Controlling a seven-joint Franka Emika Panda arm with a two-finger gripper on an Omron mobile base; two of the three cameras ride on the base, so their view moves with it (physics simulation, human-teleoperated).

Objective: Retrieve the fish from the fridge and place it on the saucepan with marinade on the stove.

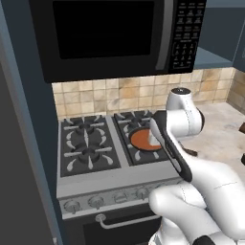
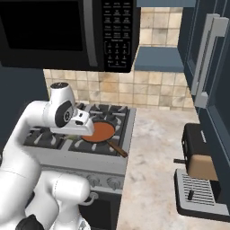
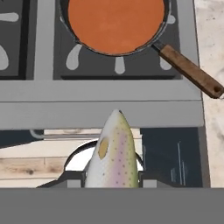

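beige tiled backsplash, black microwave

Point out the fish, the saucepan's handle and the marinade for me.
fish (image 3: 113, 153): hand view, mid-body, speckled side, between the finger tips.
saucepan handle (image 3: 190, 71): hand view, middle of the brown handle.
marinade (image 2: 100, 131): right base view, centre of the orange-red disc in the pan.

The arm comes up from the base, bends at a chunky white elbow, then reaches forward with the wrist tipped down. The end effector sits at 6 o'clock in the hand view, fingers clamped on either side of the fish, whose nose points toward 12 o'clock past the fingertips.
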